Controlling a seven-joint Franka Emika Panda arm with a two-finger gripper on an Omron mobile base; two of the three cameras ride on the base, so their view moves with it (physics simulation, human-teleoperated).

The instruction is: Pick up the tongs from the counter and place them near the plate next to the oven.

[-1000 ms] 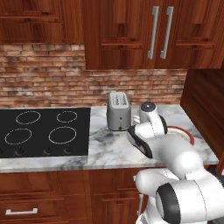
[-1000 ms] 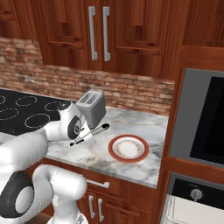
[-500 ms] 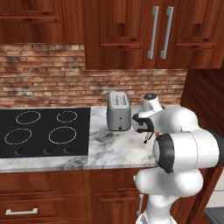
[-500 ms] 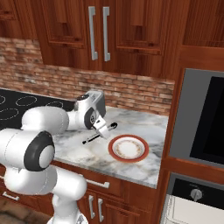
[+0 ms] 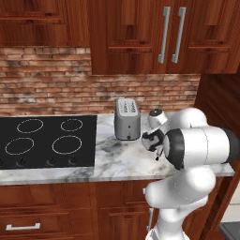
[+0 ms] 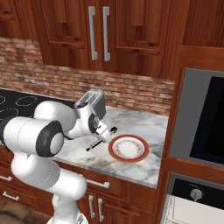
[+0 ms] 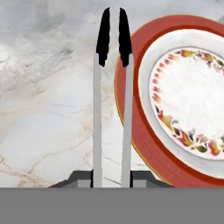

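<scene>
Silver tongs (image 7: 112,109) clamped in the narrow hand (image 7: 112,180), beside the plate (image 7: 144,135).

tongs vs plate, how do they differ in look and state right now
The tongs are slim, straight silver metal with black tips; the plate is round and flat, with a red-orange rim and a floral ring on its pale centre. The tongs are held in the gripper, shut on them; the plate rests free on the counter. Both sit by the oven end.
</scene>
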